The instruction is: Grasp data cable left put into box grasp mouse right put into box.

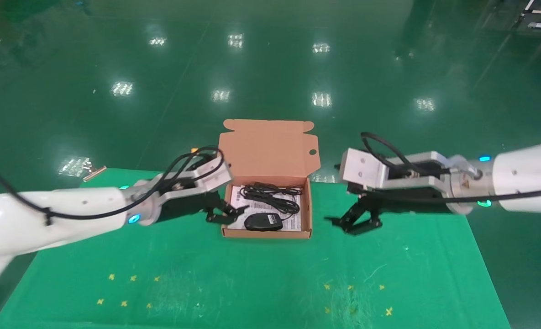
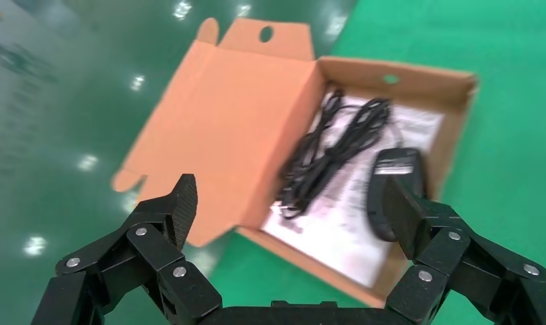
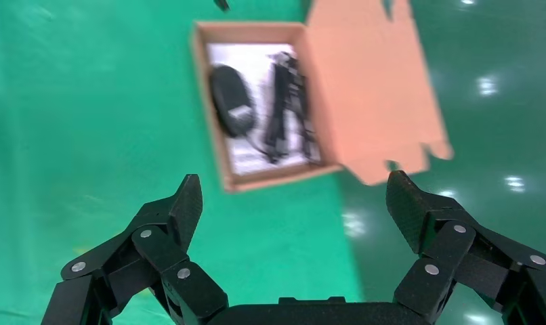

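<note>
The box (image 1: 265,234) stands open at the middle of the green mat, its lid (image 1: 270,151) folded back behind it. The data cable (image 1: 270,194) lies bundled in the back of the box on the white sheet. The mouse (image 1: 263,222) lies in the front of the box. My left gripper (image 1: 227,214) is open and empty at the box's left wall. My right gripper (image 1: 341,225) is open and empty over the mat, to the right of the box. The left wrist view shows its gripper (image 2: 288,203), the cable (image 2: 331,149) and the mouse (image 2: 395,162). The right wrist view shows its gripper (image 3: 294,200), the mouse (image 3: 231,100) and the cable (image 3: 287,108).
The green mat (image 1: 252,283) carries small yellow marks near its front. A clip-like piece (image 1: 93,172) lies at the mat's far left corner. Shiny green floor lies beyond the table.
</note>
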Robot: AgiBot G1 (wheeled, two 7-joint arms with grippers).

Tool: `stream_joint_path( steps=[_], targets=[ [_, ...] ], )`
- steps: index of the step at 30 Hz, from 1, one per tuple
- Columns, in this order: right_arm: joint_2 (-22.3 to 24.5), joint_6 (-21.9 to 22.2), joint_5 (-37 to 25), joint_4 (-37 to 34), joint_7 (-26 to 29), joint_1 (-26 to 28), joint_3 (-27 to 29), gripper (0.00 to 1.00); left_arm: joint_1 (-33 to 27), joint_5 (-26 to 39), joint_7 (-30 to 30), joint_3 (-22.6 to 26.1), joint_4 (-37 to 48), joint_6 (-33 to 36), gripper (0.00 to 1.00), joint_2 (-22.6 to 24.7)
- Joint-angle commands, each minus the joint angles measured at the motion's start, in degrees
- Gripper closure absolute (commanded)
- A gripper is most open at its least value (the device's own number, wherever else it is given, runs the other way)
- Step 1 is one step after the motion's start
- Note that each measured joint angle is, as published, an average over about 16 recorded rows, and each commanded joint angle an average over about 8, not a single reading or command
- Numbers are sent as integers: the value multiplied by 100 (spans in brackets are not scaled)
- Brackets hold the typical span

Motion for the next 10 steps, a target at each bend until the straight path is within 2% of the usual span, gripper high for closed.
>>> stream_joint_path(
  steps=[1,7,10],
  targets=[
    [42,-148,197,7,-60,-173,232,0,75,-252,12,-124,-81,199,0,-126],
    [200,-699,931,34,-282,-817,1099,0,353,-1190,56,-584,-384,942,0,-594],
    [242,-846,1128,42,-341,-990,1331,0,428,-1441,67,-708,-465,1141,0,-719]
  ],
)
